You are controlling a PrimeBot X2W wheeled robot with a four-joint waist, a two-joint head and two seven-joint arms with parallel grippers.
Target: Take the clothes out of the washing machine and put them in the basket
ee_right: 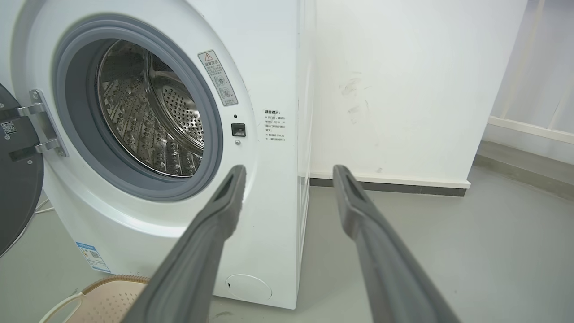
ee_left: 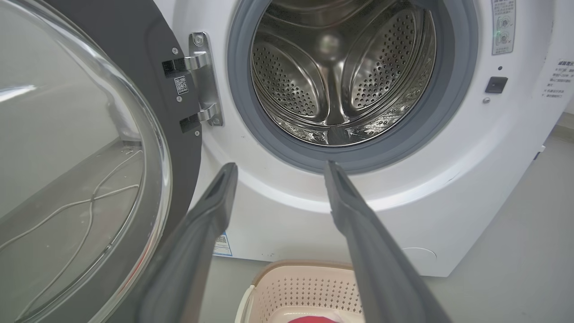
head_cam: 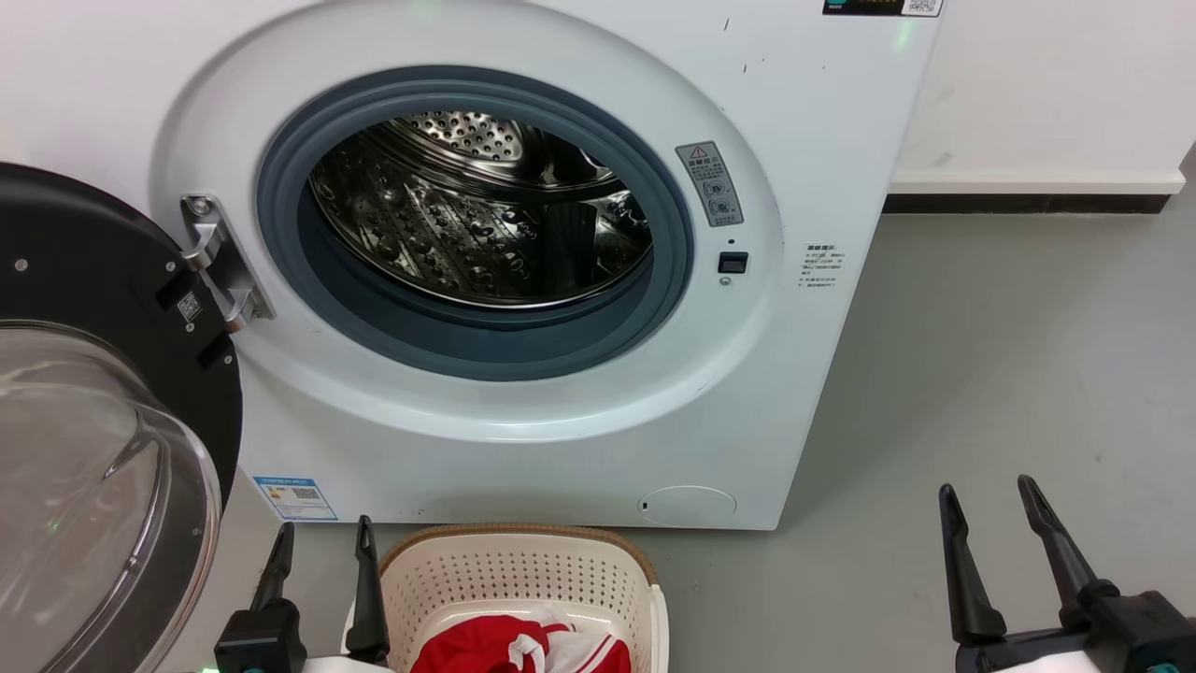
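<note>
Laundry corner of a plain room. Large white front-loading washing machine on smooth grey floor, bare white wall with dark skirting strip beyond; cream perforated plastic basket at its foot.

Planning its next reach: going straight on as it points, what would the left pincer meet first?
The left pincer would probably hit the washing machine just under its grey seal; depth is unclear.

Both jaws are long, tapering black prongs on blocky black mounts, perhaps teal-marked below.
</note>
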